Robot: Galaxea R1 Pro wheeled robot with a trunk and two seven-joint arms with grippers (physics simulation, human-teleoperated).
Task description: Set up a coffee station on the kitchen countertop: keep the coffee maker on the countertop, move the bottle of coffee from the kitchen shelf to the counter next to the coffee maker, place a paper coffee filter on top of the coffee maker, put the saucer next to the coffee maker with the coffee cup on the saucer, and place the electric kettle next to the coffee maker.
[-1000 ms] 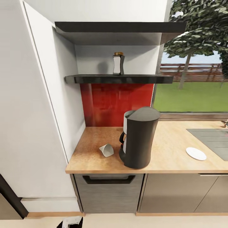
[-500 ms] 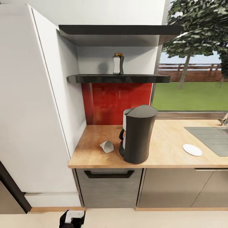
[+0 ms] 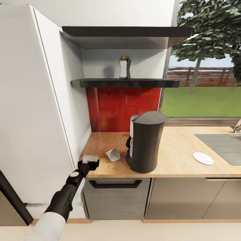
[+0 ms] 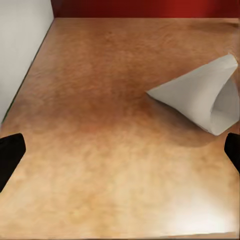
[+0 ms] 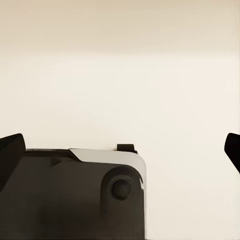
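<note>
Up comes my left arm since half a second ago, left gripper (image 3: pixel 89 161) now over the countertop (image 3: pixel 180 164) front edge, fingers spread wide, holding nothing. Paper filter (image 3: pixel 113 155) lies on its side at two o'clock from it, near the coffee maker (image 3: pixel 146 142). Right gripper (image 5: pixel 120 150): wide apart, empty, over pale floor.

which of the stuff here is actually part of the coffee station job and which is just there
Part of the job:
coffee maker
paper coffee filter, lying on the countertop
bottle of coffee, on the kitchen shelf
saucer
left gripper, open, near the filter

Just there:
sink
thicker upper shelf
red backsplash
window
drawer handle
</note>
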